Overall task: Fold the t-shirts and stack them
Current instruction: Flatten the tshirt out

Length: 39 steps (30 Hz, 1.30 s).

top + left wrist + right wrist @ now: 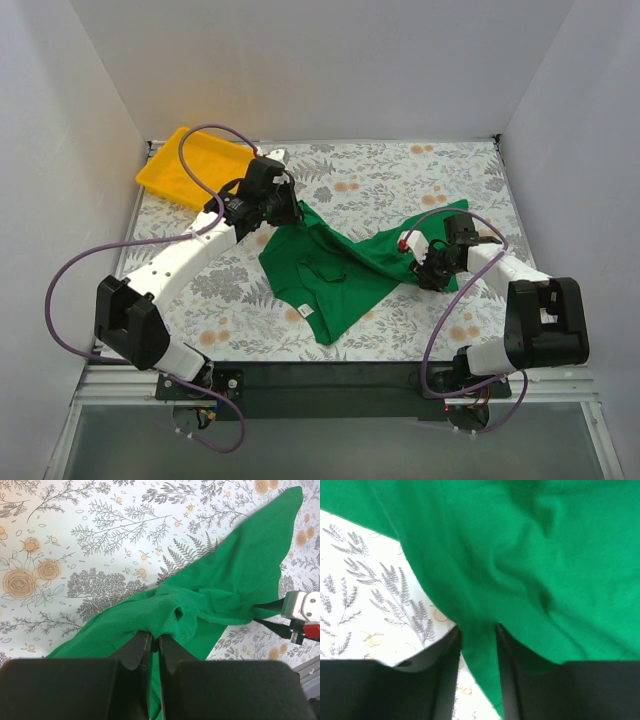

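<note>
Right gripper (pixel 479 636): nearest to me, closing on an edge of the t-shirt (pixel 335 272) that lies on the table. Green cloth fills the gap between its jaws.
T-shirt: it sits mid-tabletop (pixel 400 180), crumpled and unfolded. It is strung between my two grippers, and its lower part rests on the floral cover.
Left gripper (pixel 154 639): farther out, almost closed, pinching a bunched seam at the shirt's far left corner.
Tray (pixel 192 168): a yellow tray in the far left corner, apart from the shirt.
Risk, grip: the left hold looks to be on gathered wrinkles, not a clean edge. I judge a firm pull could slip one pinch free, or drag up two layers at once.
Risk, spread: if I draw the arms apart unevenly, the twist across the middle may tighten, and the shirt will not flatten.
Risk, cables: a wide swing could snag the purple leads looping beside each arm.
Overhead view only: the whole outline, the tray and both arms.
Left wrist view only: the seam in the pinch, and the right gripper's tips on the cloth opposite.
Right wrist view only: the cloth running through its own jaws.
</note>
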Each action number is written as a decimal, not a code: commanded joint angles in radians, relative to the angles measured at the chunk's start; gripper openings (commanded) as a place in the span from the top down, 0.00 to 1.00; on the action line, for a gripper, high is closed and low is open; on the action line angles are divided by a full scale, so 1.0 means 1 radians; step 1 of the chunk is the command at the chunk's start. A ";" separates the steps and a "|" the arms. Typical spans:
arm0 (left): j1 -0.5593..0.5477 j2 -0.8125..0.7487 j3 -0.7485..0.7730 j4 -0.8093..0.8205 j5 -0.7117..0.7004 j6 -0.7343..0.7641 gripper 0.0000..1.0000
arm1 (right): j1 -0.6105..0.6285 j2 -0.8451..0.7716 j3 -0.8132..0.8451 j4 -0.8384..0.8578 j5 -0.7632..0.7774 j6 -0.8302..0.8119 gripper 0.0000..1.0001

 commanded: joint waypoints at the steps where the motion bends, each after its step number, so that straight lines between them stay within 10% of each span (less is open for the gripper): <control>1: 0.009 -0.078 -0.014 0.015 0.009 0.005 1.00 | 0.004 -0.001 0.012 0.024 0.011 0.029 0.68; 5: 0.009 -0.118 -0.033 0.018 0.007 0.008 1.00 | 0.004 -0.119 0.031 -0.007 0.045 0.049 0.99; 13: 0.008 -0.363 -0.080 0.173 0.126 0.058 1.00 | 0.002 -0.481 0.402 -0.284 0.057 0.026 0.99; 27: 0.008 -0.543 0.199 0.337 0.426 -0.018 1.00 | -0.011 -0.509 1.306 -0.297 0.108 0.095 0.99; 39: 0.008 -0.561 0.279 0.405 0.435 -0.045 1.00 | -0.022 -0.545 1.348 -0.221 0.174 0.106 0.99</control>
